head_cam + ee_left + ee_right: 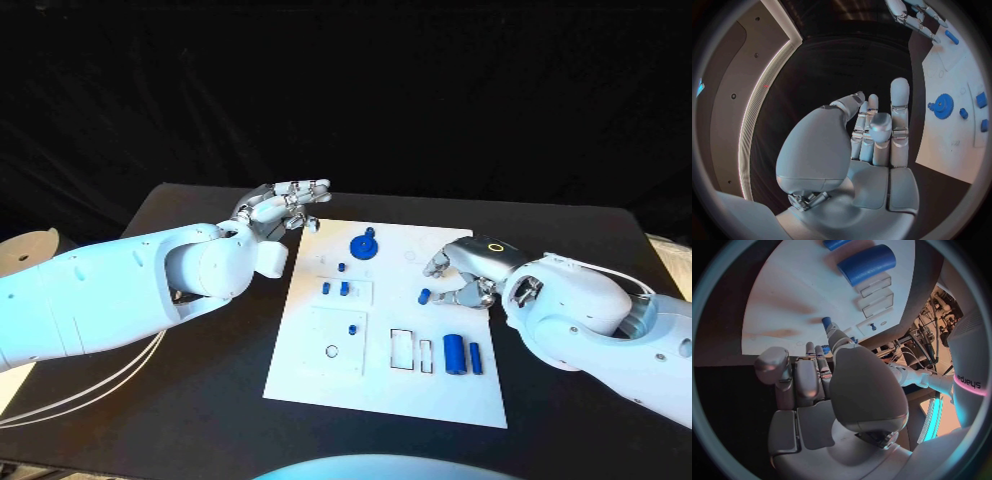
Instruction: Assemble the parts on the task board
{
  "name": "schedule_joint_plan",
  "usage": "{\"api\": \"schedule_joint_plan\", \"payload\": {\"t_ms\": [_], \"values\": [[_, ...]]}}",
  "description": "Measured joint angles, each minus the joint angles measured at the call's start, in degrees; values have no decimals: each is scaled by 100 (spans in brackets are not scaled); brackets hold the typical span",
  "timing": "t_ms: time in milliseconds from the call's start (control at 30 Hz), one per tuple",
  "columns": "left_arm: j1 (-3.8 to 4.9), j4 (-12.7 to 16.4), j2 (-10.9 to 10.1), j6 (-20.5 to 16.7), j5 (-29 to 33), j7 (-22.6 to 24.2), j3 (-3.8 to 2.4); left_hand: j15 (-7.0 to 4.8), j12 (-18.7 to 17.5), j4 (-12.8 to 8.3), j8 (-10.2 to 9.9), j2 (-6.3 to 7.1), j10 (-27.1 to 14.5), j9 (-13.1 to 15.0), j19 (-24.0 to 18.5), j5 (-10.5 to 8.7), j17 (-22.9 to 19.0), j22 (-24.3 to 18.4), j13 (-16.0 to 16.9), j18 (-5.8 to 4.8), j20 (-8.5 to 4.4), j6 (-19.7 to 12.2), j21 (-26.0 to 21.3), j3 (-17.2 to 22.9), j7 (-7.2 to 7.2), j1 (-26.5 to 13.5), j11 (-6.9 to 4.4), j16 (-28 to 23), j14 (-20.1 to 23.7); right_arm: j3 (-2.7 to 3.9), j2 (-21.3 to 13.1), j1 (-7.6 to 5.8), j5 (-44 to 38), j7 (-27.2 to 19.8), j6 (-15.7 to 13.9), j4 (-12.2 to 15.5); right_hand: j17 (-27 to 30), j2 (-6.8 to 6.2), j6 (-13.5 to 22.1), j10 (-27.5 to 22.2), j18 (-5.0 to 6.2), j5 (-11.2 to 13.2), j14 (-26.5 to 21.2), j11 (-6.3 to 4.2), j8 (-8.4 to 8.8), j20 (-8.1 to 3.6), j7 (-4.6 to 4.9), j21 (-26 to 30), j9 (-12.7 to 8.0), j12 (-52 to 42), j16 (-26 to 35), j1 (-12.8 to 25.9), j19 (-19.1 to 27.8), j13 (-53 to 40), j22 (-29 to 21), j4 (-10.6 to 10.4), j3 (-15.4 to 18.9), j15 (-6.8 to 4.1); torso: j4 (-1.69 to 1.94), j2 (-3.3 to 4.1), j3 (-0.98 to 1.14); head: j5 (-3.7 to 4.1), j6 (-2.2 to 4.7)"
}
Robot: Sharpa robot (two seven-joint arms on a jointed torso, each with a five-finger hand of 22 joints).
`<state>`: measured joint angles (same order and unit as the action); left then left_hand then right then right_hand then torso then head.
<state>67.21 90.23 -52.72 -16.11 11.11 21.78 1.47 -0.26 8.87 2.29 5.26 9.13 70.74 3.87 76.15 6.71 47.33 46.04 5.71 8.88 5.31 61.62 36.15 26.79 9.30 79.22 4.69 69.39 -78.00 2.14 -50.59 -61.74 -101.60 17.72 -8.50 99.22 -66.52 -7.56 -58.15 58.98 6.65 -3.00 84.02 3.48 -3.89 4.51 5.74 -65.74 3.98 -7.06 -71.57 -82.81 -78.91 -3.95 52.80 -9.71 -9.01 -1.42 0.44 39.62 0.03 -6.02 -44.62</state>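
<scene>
Where the right hand (464,272) rests over the right side of the task board (387,392), we find a small blue part (424,296) at its fingertips; its fingers curl toward that piece, though we cannot tell whether they actually pinch it. The board is a white plate lying flat on the black table (173,400). Just nearer the robot than the right hand lie two blue cylinders (462,354) side by side, beside two rectangular slots (410,351). Beyond the hand's fingertips, toward the far edge, sits a blue gear (365,245), with small blue pegs (335,288) nearer the robot than the gear.

The left hand (286,208) hovers off the board's far left corner, above bare table, fingers loosely bent and apart, holding nothing. From the left wrist we see the gear (943,106) well clear of the palm. The board's near and left edges lie unobstructed, with open table around them.
</scene>
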Motion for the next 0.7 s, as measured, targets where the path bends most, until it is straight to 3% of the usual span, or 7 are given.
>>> {"api": "schedule_joint_plan", "payload": {"t_ms": [300, 700], "values": [[0, -4, 2, 6, 0, -6, 0, 6, 0, 0, 0, 0, 0, 0, 0, 0, 0, 0, 3, 0, 0, 0, 0, 0, 0, 0, 0, 0, 6, -24, 116, 42, 6, -113, 134, -60, -35, 189, -246, 291, 0, 0, 0, 28, -30, 41, -2, -62, 7, -80, -55, -189, -41, 23, 79, 31, -146, 40, -2, 3, -4, -15, -26], [0, -4, 3, 15, 0, -11, 0, 6, 0, 0, 0, 0, 0, 0, 0, 0, 0, 1, 2, 0, 0, 0, 0, 0, 0, 0, 0, 0, 6, -36, 242, 84, 24, -253, 232, -175, -66, 256, -367, 420, 1, 0, 0, 40, -30, 42, 20, -90, 13, -80, -112, -256, -41, 35, 115, 31, -319, 40, -2, 3, -4, -30, -51]]}}
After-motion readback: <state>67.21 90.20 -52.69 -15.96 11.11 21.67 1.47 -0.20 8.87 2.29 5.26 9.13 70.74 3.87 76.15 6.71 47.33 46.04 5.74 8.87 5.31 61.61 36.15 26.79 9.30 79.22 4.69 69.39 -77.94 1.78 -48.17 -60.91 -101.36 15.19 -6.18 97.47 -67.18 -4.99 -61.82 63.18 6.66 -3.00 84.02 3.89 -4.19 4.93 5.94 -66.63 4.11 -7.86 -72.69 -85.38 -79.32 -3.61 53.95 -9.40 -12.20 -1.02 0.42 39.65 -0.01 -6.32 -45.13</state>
